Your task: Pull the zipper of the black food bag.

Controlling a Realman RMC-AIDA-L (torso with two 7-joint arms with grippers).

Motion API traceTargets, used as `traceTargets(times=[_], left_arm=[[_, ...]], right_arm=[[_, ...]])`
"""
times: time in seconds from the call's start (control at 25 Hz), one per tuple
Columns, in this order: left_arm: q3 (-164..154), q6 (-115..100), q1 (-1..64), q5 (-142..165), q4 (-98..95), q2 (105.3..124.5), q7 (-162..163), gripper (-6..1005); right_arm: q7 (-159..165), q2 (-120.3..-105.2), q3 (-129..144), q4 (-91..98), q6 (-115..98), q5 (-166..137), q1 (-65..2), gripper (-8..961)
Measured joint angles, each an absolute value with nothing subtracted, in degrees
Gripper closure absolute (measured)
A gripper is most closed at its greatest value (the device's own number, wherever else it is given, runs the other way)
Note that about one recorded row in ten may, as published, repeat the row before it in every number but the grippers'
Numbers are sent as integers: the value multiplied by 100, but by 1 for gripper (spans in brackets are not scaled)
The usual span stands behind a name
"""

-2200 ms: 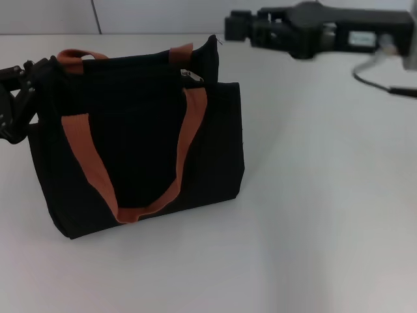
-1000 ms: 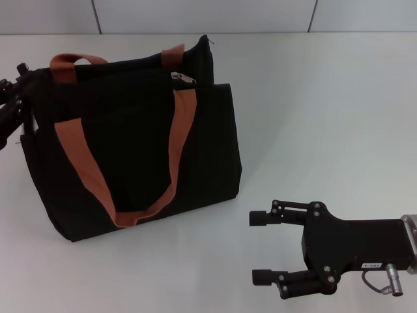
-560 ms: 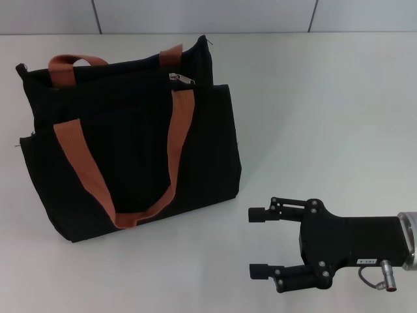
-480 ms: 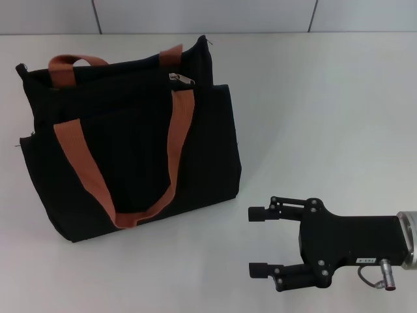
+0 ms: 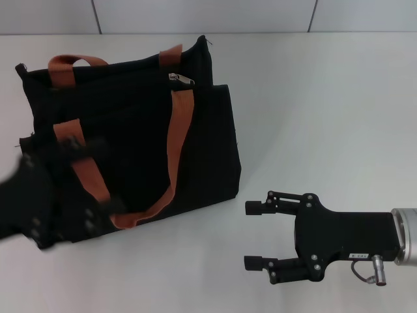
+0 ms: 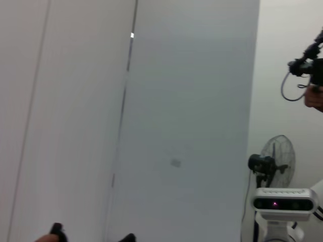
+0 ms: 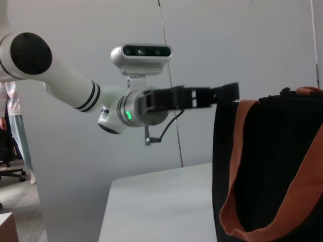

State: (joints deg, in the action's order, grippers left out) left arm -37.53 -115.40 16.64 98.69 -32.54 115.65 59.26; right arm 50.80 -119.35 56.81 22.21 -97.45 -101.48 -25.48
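Note:
The black food bag (image 5: 137, 143) stands upright on the white table, left of centre, with two rust-orange strap handles (image 5: 179, 143). The zipper (image 5: 184, 79), a small silver pull tab, sits on the top edge near the bag's right end. My left gripper (image 5: 107, 176) is a blurred dark shape low in front of the bag's left part, fingers apart and empty. It also shows in the right wrist view (image 7: 222, 95), level with the bag's top (image 7: 267, 166). My right gripper (image 5: 250, 235) is open and empty on the near right, apart from the bag.
The white table (image 5: 326, 117) runs back to a grey panelled wall (image 5: 208, 14). The left wrist view shows a wall, a standing fan (image 6: 275, 159) and the robot's right wrist camera (image 6: 282, 204). A person stands at the edge of the right wrist view (image 7: 12, 126).
The left gripper left the bag's left end, went out of view, and now sweeps in low before the bag. The right arm came from the far back to the near right.

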Motion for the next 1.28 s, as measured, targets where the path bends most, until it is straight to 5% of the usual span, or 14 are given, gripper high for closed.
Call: traceTargets(times=[0.28,1.28], left_arm=[[-4303,-11001,1638,10780,-2451,11724,4837,170],[-4351,-10803,1643,11179,-2461,11643,4904,170]], right_arm=[[4657,-11934,5714,1907,-9641,-10161,-2561,142],[4186,-11962,5794,1354,-9318,-10166,-2661,143]])
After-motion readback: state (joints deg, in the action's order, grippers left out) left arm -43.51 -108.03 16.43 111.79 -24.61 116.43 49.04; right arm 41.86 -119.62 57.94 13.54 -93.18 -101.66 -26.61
